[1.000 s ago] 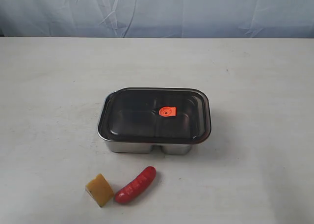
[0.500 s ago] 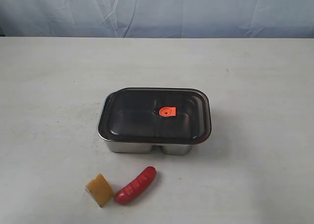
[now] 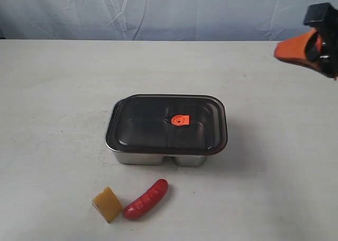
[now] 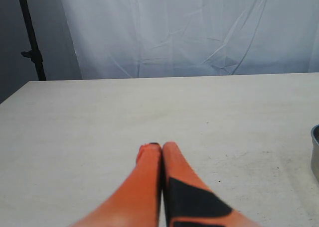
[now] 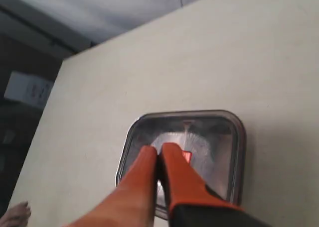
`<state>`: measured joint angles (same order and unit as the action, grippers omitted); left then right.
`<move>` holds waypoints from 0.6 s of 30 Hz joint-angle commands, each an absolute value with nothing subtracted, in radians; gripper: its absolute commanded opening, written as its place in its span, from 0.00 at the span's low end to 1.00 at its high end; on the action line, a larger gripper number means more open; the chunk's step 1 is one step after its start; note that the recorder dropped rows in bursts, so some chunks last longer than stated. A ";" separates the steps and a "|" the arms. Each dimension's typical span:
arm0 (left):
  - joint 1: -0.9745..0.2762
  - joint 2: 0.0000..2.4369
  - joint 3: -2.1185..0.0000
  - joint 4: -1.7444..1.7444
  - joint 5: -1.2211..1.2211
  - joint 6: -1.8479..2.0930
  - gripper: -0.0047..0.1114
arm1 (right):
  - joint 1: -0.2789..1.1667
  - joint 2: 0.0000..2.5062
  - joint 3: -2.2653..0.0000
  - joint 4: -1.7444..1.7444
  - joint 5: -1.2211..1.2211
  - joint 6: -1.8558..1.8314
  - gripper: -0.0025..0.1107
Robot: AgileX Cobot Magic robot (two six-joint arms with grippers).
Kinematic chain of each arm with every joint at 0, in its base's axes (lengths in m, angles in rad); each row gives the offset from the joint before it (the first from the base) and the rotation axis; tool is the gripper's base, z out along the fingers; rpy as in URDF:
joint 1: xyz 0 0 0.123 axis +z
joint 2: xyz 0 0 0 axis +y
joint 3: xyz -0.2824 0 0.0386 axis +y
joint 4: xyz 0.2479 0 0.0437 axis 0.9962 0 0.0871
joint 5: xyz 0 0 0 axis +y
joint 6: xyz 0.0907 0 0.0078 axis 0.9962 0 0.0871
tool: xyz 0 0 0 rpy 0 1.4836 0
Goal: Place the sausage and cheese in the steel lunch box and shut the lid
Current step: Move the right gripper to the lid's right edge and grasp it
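The steel lunch box (image 3: 158,158) sits mid-table with the dark lid (image 3: 148,127) resting on top, its orange tab (image 3: 180,120) near the centre. In front of it lie the red sausage (image 3: 146,198) and, to its left, the yellow cheese (image 3: 107,204), close together. My right gripper (image 3: 280,49) enters high at the exterior view's right edge, shut and empty; in its wrist view the gripper (image 5: 159,150) hangs well above the lid (image 5: 222,137). My left gripper (image 4: 156,147) is shut over bare table, with the lunch box rim (image 4: 315,152) just at the frame edge.
A white table (image 3: 63,93) carries everything, backed by a pale blue cloth (image 3: 169,11). A black stand pole (image 4: 29,35) stands beyond the table's far corner in the left wrist view.
My right gripper has come into the exterior view at the upper right; it was out of view before. The box, lid, sausage and cheese have not moved.
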<state>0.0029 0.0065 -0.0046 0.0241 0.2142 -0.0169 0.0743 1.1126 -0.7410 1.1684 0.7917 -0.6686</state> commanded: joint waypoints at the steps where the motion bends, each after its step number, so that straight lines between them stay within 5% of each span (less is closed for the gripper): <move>1: 0.008 0.000 0.000 0.018 0.212 -0.017 0.04 | 0.071 1.389 -0.814 1.296 0.917 -0.860 0.30; 5: 0.008 0.000 0.000 0.018 0.212 -0.017 0.04 | 0.071 1.561 -0.824 1.361 0.968 -0.960 0.46; 18: 0.008 0.000 0.000 0.018 0.212 -0.015 0.04 | 0.071 1.861 -0.824 1.404 0.991 -1.084 0.46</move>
